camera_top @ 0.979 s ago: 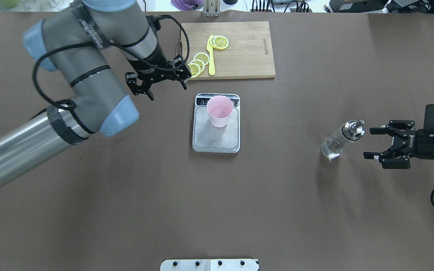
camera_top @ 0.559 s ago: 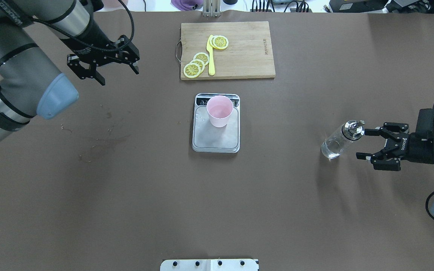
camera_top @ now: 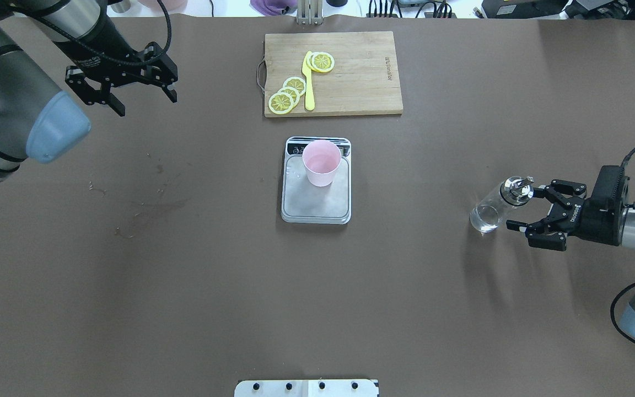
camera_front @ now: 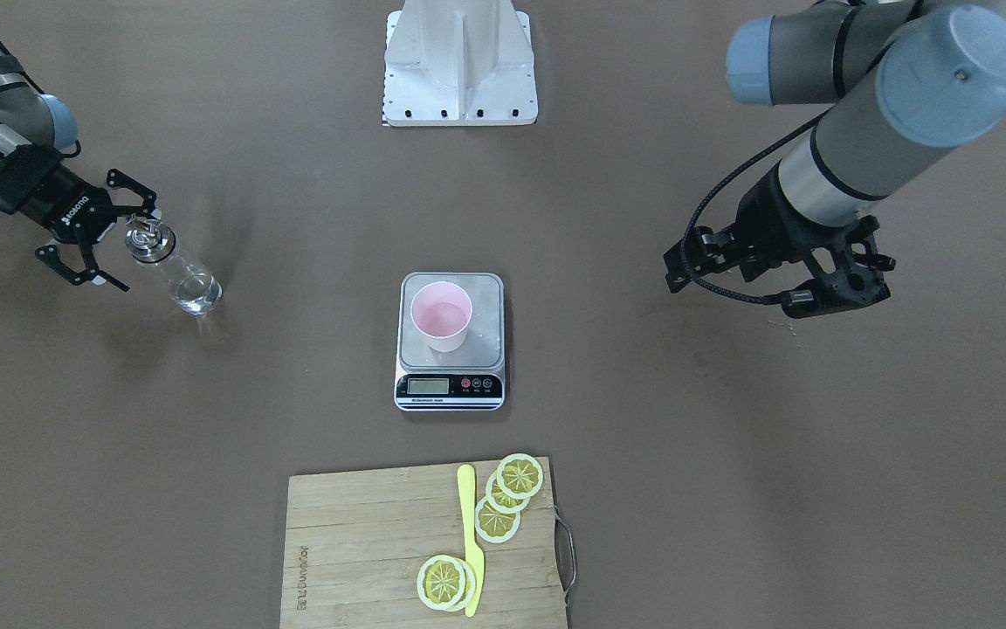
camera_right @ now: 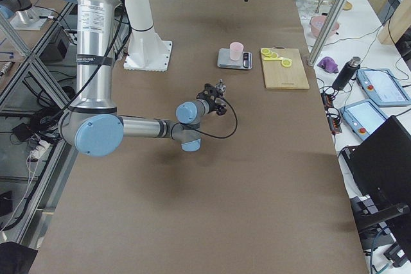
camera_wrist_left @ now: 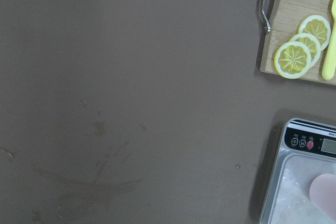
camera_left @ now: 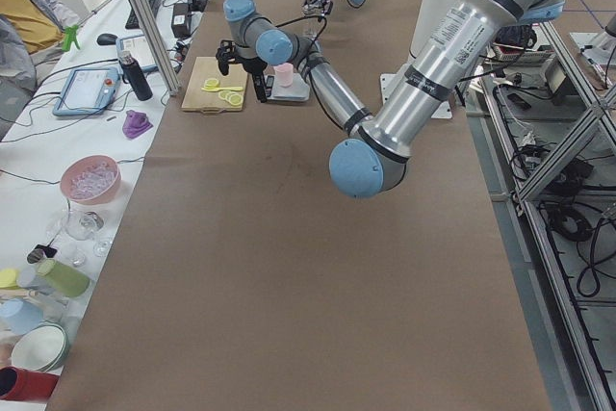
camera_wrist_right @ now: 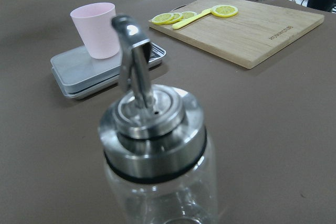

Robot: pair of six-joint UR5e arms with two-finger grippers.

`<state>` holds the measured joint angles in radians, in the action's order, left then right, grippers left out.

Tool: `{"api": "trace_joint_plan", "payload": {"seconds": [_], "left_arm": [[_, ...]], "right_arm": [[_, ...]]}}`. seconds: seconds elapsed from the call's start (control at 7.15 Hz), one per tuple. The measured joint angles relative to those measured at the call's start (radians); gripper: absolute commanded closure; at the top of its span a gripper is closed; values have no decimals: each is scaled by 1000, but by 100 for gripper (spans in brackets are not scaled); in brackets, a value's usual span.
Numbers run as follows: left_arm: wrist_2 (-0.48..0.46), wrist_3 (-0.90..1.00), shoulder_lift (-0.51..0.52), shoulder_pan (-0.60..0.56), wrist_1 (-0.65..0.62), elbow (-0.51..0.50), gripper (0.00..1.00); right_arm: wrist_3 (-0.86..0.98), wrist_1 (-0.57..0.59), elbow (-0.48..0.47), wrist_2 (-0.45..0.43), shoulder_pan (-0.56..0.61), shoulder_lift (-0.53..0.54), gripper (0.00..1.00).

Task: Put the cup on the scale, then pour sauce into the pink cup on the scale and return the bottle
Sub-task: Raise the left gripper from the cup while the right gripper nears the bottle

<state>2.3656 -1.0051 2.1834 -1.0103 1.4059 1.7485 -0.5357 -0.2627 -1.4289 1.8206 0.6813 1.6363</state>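
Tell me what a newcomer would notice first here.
A pink cup stands upright on the scale in the middle of the table. On the robot's right, the right gripper is open at the top of the bottle, not yet gripping it. Beyond the scale lies a board with lemon slices, and the left gripper hangs open far off to the left.

cup [camera_top: 321, 162]: showing pale pink
scale [camera_top: 316, 204]: showing silver, with a black strip
bottle [camera_top: 491, 209]: showing clear glass, with a silver cap
board [camera_top: 361, 77]: showing tan wood grain
lemon slices [camera_top: 323, 62]: showing yellow segments
table [camera_top: 317, 303]: showing brown
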Motion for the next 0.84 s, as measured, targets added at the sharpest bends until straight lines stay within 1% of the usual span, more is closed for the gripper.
{"api": "trace_joint_plan", "payload": {"seconds": [0.56, 0.84], "left_arm": [[-4, 3, 0, -4, -9, 0, 2], [-6, 3, 0, -5, -15, 0, 2]], "right_arm": [[-2, -1, 7, -143, -65, -24, 4], [-2, -1, 20, -191, -73, -35, 4]]}}
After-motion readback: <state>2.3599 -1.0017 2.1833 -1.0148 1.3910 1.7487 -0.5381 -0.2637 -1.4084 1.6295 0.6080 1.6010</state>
